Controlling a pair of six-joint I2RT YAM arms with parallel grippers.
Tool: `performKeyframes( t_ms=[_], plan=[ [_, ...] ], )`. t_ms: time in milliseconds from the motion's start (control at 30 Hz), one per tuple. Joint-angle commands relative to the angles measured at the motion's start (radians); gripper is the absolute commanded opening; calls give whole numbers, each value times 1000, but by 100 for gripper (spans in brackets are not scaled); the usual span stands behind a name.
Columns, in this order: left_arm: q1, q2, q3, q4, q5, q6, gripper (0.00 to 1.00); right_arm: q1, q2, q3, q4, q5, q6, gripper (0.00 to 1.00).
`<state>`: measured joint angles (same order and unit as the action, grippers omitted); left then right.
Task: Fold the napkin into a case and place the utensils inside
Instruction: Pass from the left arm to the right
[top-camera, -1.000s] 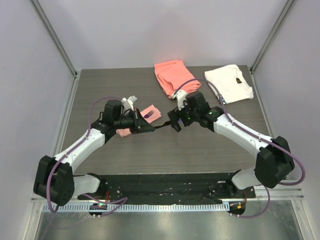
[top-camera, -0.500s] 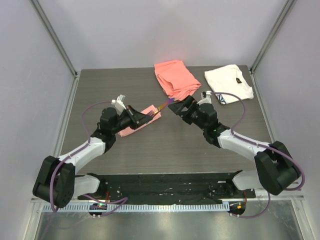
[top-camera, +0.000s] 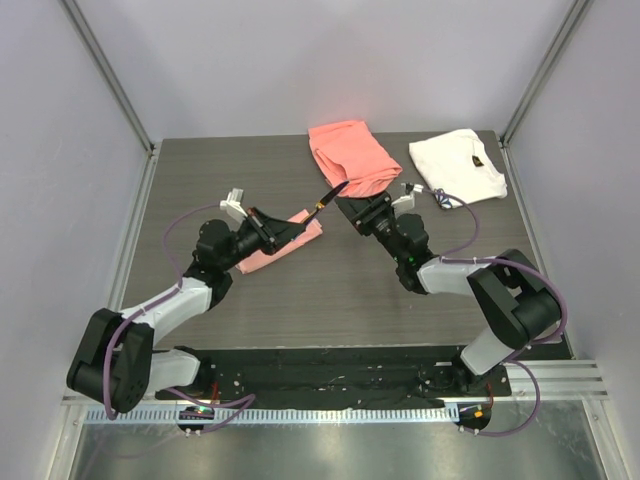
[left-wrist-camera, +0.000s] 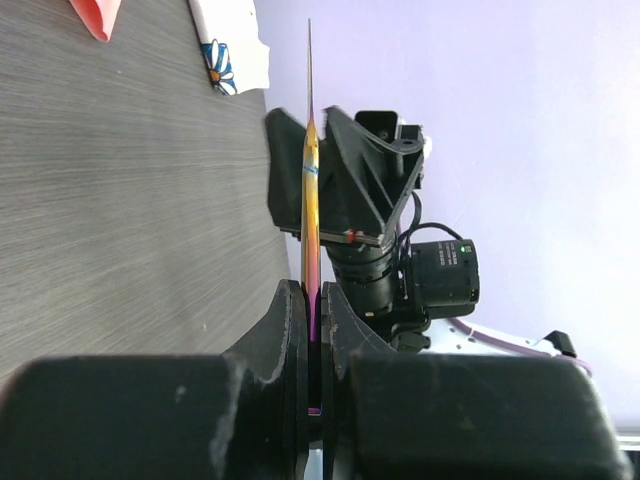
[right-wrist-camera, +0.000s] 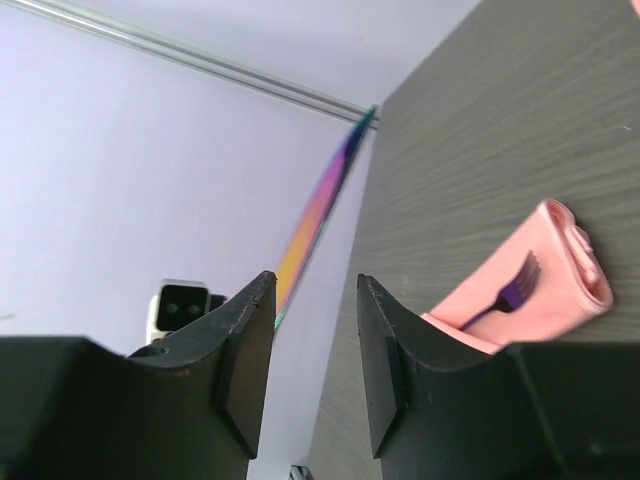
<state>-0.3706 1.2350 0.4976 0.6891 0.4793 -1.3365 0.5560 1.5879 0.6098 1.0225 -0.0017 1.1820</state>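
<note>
Because the fork (right-wrist-camera: 503, 292) already sits in the pink case (right-wrist-camera: 560, 270) at lower right of the right wrist view, the left gripper (left-wrist-camera: 314, 300) clamps the other utensil (left-wrist-camera: 311, 170) upright at frame centre (edge-on, type unclear), offering it between the parted jaws of the right gripper (right-wrist-camera: 312, 290), probably for a handover.

A robotics lab test cell, plain pale lilac wall panels (top-camera: 300, 60) on three sides, aluminium corner posts (top-camera: 110, 78), dark wood-grain table (top-camera: 330, 300), two cabled robot arms (top-camera: 165, 295) bolted to a black base plate (top-camera: 330, 378) at the near edge, metal rail (top-camera: 330, 412) in front.
</note>
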Motion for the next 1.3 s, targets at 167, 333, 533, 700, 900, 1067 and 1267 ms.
performKeyframes(
  t_ms=[167, 333, 533, 700, 900, 1067, 1267],
  plan=[
    [15, -6, -13, 128, 16, -62, 0, -44, 0, 18, 180, -41, 25, 41],
    [19, 7, -30, 184, 28, -95, 0, -56, 27, 38, 185, -64, 34, 39],
    [21, 14, -36, 196, 38, -110, 0, -62, 63, 74, 192, -92, 27, 38],
    [21, 12, -47, 208, 47, -125, 0, -65, 101, 108, 201, -104, 25, 30],
    [19, 9, -57, 213, 47, -135, 0, -74, 161, 125, 283, -139, 71, 14],
    [24, 17, -56, 222, 59, -142, 0, -88, 181, 134, 300, -156, 79, 16],
    [24, 26, -53, 236, 71, -153, 0, -96, 213, 165, 310, -184, 96, 17]
  ],
)
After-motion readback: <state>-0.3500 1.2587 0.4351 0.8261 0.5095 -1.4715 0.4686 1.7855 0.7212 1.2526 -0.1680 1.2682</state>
